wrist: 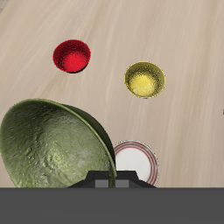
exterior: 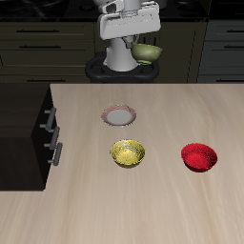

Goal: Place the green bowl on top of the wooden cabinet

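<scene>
The green bowl (exterior: 147,51) hangs tilted in my gripper (exterior: 135,46), high above the table's back edge near my base. In the wrist view the green bowl (wrist: 52,144) fills much of the frame, its olive outside facing the camera, and my fingers are partly hidden behind it. The wooden cabinet (exterior: 21,133) is a very dark box with silver handles on its side, standing at the table's edge, well away from the gripper. Its flat top is bare.
A small pink-rimmed white plate (exterior: 119,116) lies mid-table; it also shows in the wrist view (wrist: 136,163). A yellow patterned bowl (exterior: 128,153) (wrist: 144,80) and a red bowl (exterior: 200,156) (wrist: 72,57) sit nearer the front edge.
</scene>
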Available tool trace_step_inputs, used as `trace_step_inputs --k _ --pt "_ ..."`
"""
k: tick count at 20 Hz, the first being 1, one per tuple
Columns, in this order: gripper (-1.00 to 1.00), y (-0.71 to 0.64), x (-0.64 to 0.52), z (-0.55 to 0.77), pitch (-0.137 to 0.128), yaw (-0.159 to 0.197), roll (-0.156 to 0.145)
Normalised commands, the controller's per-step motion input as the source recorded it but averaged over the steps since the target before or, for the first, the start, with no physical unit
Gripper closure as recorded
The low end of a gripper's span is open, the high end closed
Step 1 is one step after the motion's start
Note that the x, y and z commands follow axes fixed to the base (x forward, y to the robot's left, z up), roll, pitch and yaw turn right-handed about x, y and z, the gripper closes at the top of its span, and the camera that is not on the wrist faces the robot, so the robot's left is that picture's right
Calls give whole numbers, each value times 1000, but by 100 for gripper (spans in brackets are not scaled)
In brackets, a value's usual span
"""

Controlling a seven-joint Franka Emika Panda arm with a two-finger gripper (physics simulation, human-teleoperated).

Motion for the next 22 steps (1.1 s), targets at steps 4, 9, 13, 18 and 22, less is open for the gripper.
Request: trace_step_inputs --k 4,9,13,18,22 --pt "100 -29 -71 206 -25 17 2" --pt "100 -85 -52 337 -43 -41 -15" --pt "100 -38 -22 246 -44 -17 -46" --pt "100 -58 103 212 -24 -9 -31" --pt "100 5 293 210 11 -34 -57"
